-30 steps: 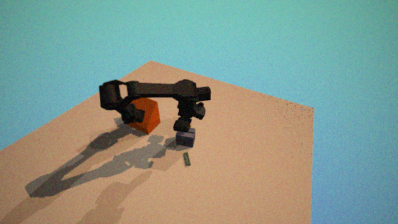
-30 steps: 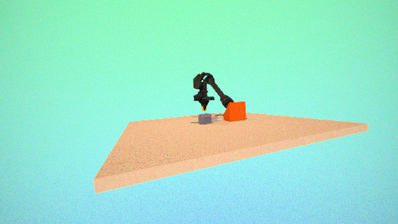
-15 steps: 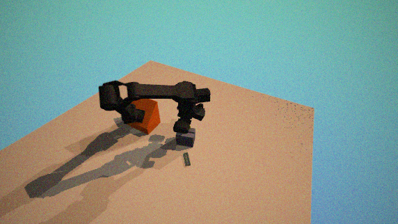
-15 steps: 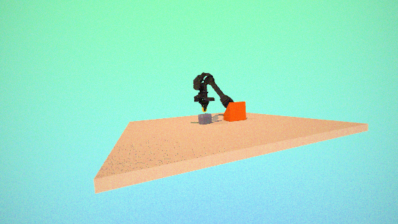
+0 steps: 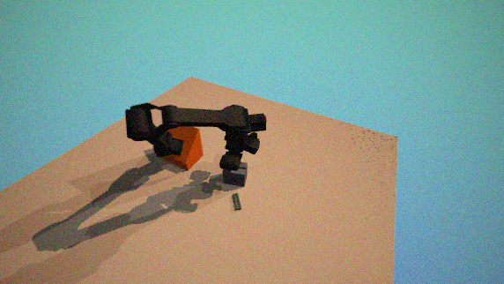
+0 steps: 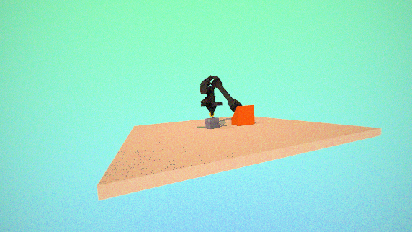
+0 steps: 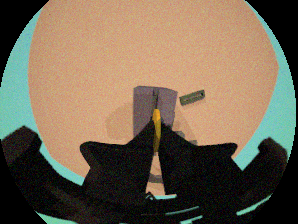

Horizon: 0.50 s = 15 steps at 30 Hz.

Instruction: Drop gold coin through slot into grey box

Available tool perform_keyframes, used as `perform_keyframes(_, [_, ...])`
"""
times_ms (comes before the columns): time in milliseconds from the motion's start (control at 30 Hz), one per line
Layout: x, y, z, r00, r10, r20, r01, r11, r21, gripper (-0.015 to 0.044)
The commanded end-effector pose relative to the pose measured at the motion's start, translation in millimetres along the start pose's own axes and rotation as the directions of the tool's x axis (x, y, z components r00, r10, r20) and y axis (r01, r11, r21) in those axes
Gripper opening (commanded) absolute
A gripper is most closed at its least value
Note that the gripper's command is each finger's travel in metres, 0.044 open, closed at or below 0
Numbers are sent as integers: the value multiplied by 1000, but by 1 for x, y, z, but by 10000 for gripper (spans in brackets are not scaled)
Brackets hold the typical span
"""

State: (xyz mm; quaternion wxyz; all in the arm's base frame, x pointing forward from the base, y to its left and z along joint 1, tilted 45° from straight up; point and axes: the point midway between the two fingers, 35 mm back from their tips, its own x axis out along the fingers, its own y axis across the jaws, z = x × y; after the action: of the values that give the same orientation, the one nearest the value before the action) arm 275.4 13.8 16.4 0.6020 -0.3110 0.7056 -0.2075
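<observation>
The gold coin (image 6: pixel 211 114) (image 7: pixel 157 121) is held on edge between the fingertips of my gripper (image 7: pixel 154 123), which is shut on it. The grey box (image 5: pixel 235 176) (image 6: pixel 212 123) (image 7: pixel 143 107) is right below the coin, its lid facing up. The slot (image 7: pixel 155 96) shows as a dark line in the lid, roughly in line with the coin in the wrist view; its near part is hidden by the coin and fingers. The coin appears just above the lid; whether it touches is too small to tell. The dark-green holder (image 5: pixel 236 201) (image 7: pixel 192 97) is empty, beside the box.
An orange block (image 5: pixel 191 147) (image 6: pixel 245 115) with a sloped side stands by the arm's base. The table (image 5: pixel 317 198) (image 6: pixel 252 144) has its edges well away from the box. The arm's shadow falls across the table in the top view.
</observation>
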Motion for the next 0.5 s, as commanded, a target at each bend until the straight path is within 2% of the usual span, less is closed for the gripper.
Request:
perform_keyframes(0, [3, 0, -1, 1000, -5, -3, 5, 1000, -8, 0])
perform_keyframes(267, [6, 0, -2, 1000, -6, -3, 6, 1000, -8, 0])
perform_keyframes(467, [4, 0, 0, 1000, 0, 0, 0, 1000, 0, 158])
